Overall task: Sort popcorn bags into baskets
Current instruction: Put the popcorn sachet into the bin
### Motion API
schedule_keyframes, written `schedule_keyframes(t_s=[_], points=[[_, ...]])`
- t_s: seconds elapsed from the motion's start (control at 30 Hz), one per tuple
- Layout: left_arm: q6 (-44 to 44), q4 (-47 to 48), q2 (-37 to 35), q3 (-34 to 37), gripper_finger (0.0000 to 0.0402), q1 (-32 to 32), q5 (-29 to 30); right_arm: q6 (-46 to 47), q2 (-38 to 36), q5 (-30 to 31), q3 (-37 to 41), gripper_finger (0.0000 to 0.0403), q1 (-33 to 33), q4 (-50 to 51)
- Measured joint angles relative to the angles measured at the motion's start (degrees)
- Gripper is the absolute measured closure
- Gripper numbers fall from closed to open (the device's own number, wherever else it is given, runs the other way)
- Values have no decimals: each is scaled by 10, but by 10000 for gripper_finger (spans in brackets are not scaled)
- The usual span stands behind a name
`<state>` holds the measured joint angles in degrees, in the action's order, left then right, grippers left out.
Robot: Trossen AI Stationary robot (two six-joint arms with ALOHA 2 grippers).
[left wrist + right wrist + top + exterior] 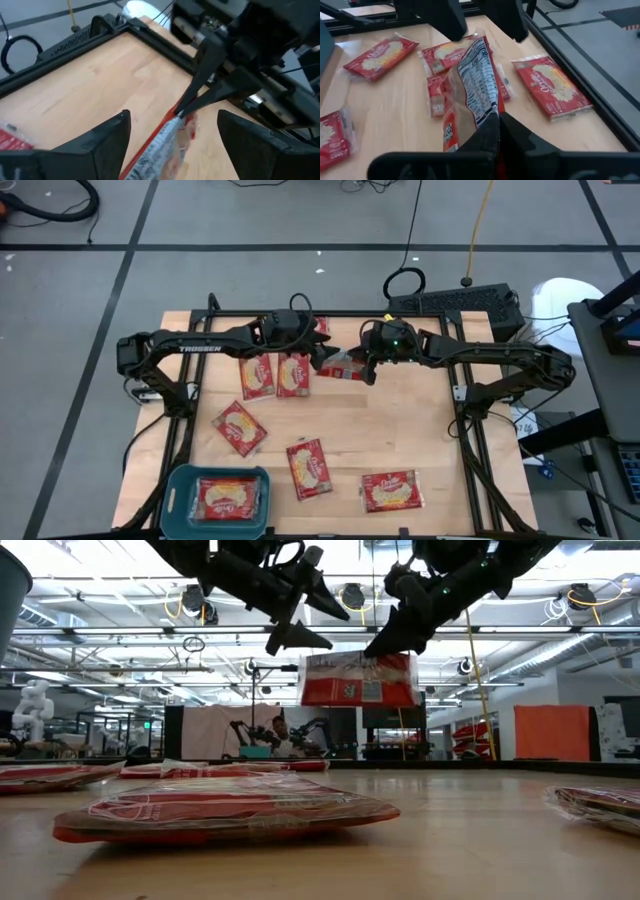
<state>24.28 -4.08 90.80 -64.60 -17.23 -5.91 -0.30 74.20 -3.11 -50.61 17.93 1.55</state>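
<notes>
Right tool (371, 370) pinches one popcorn bag (346, 365) aloft; left tool (322, 352) gapes wide and empty beside it. Below them, six bags on the table (400, 430), one in the single basket (180, 480).

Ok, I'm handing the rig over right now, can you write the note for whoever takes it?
Right gripper: shut on a popcorn bag, held in the air mid-table.
Left gripper: open, fingers either side of that bag, not gripping.
Teal basket, near left corner: one bag inside.
Loose bags on the table: six visible in the high view.
Done: one bag binned.
Left: the held bag and the loose ones.
</notes>
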Motion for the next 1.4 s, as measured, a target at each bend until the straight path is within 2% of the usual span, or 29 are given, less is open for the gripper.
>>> schedule_keyframes(t_s=[0.23, 0.53, 0.7, 0.97, 1.13, 1.4], points=[[-10, -1, 0, 0, 120, -5, -2, 0, -18, 0, 0, 402, 0, -1], [13, -34, 0, 0, 91, -12, -46, 0, -24, 0, 0, 402, 0, -2], [17, -35, 0, 0, 106, -10, -52, 0, -24, 0, 0, 402, 0, 1], [38, -5, 0, 0, 140, 4, -56, 54, -5, -2, 0, 400, 13, 124], [59, 13, 0, 0, 158, 33, -56, 35, 54, -47, 0, 358, 37, 113], [88, 61, 0, 0, 175, 92, -25, -29, 171, -60, 0, 244, 91, 36]])
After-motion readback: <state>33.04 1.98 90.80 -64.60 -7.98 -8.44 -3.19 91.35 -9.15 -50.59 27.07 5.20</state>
